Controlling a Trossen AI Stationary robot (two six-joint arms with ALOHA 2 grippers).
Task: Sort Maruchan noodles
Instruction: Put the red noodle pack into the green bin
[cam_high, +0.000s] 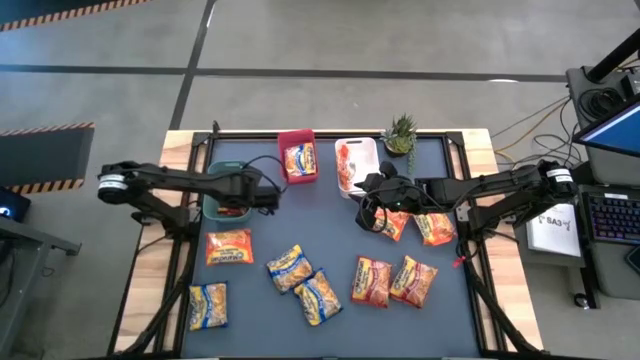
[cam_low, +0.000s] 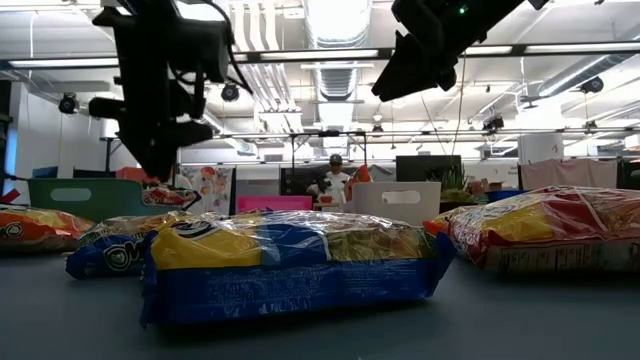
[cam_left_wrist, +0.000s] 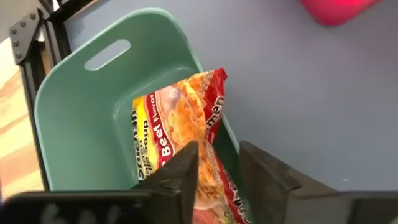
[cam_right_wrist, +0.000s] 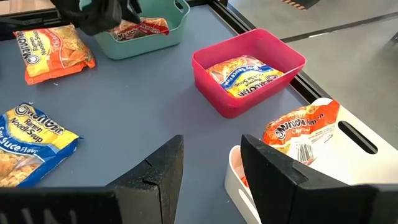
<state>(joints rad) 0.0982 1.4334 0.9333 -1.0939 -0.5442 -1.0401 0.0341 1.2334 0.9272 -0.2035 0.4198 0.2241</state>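
Left gripper (cam_left_wrist: 216, 163): we see it over the green bin (cam_high: 213, 196), fingers opening, a red beef packet (cam_left_wrist: 180, 124) lying in the bin.
Red bin (cam_high: 297, 160): holds 1 yellow-blue pkt.
White bin (cam_high: 358, 165): 1 orange pkt inside.
Right gripper (cam_right_wrist: 211, 163): above mat nr white bin, fingers apart, holding nothing.
Loose noodles (cam_high: 300, 280): abt 8 pkts spread on mat, front half.

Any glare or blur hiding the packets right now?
Low view: the nearest yellow-and-blue packet shows shiny wrapper highlights, ceiling lights are bright, and the bins behind are soft. Left wrist view: the red beef packet in the green bin is readable. High view: even light, no glare.
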